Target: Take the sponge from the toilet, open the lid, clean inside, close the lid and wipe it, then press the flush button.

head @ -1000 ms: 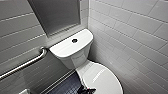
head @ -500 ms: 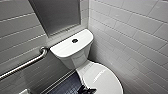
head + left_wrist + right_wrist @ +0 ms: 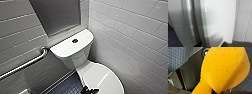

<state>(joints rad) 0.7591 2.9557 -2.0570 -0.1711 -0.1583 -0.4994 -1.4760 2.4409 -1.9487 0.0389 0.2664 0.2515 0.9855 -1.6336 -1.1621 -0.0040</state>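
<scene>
Little has shifted: right jaws clamp the pitted, squashed yellow-orange sponge; left jaws I cannot tell

Two walls meet in a corner here. The right-hand wall is clad in glossy white oblong tiles, staggered rows, thin grey joints, catching plenty of light. The left-hand wall has the same tile pattern but sits in shade and reads grey. High on that side, a flat matt grey panel runs up to the top edge. Lower down, a polished metal grab rail slants along the shaded tiles, its end curving in to the wall. Below, the floor is a dark mosaic of tiny squares, with pale grout lines plain in the right wrist view.
</scene>
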